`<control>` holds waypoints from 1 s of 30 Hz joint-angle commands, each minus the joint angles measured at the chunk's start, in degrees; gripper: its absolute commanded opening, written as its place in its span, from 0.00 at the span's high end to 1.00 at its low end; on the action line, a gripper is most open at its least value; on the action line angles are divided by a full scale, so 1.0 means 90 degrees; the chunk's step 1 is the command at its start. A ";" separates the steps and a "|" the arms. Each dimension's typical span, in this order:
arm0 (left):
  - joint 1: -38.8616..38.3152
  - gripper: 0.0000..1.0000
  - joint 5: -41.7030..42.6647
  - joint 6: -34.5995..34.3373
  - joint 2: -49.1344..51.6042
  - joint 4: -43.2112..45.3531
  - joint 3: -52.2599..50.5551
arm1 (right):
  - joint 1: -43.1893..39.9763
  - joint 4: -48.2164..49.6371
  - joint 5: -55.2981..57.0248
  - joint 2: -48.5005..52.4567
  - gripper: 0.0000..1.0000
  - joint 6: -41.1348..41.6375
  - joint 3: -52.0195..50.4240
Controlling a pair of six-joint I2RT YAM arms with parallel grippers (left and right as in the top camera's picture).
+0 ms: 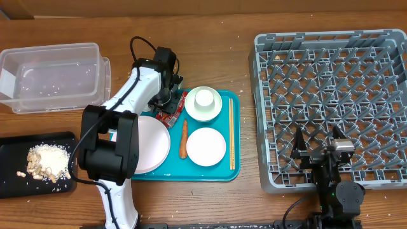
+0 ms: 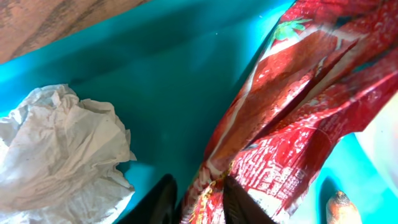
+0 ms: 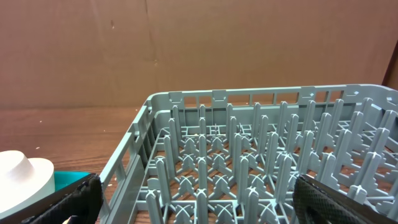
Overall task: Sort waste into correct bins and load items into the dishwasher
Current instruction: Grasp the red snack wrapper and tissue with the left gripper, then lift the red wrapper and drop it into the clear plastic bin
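My left gripper (image 1: 166,104) is down on the teal serving tray (image 1: 191,173), closing on the edge of the red wrapper (image 2: 298,112); its two dark fingers (image 2: 200,202) are about to pinch the wrapper. The crumpled white napkin (image 2: 62,155) lies just left of it. The orange carrot (image 1: 184,138) lies between the large plate (image 1: 152,143) and the smaller plate (image 1: 206,146). The cup (image 1: 204,97) sits in the bowl (image 1: 194,111). The chopsticks (image 1: 231,133) lie along the tray's right side. My right gripper (image 1: 316,145) is open and empty over the front edge of the grey dish rack (image 1: 331,102).
The clear tub (image 1: 51,48) stands at the back left. The black tray (image 1: 13,181) at the front left holds beige food scraps (image 1: 48,162). My left arm's body covers part of the large plate. The rack's pegs (image 3: 249,162) fill the lower right of the right wrist view.
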 commanded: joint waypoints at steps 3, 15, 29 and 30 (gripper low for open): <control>-0.0024 0.96 0.0029 -0.0049 0.0102 -0.0073 0.0007 | -0.0032 0.0051 0.0034 -0.0063 0.00 -0.0019 -0.0066; -0.0024 0.96 0.0117 -0.0712 0.0095 -0.1438 0.1642 | -0.0032 0.0051 0.0034 -0.0063 0.00 -0.0019 -0.0066; 0.0811 0.96 0.0527 -0.2924 0.0092 -0.2193 0.4362 | -0.0032 0.0049 0.0034 -0.0063 0.00 -0.0022 -0.0066; 0.0998 0.96 0.0532 -0.3274 0.0092 -0.2220 0.4510 | -0.0032 0.0049 0.0034 -0.0063 0.00 -0.0022 -0.0066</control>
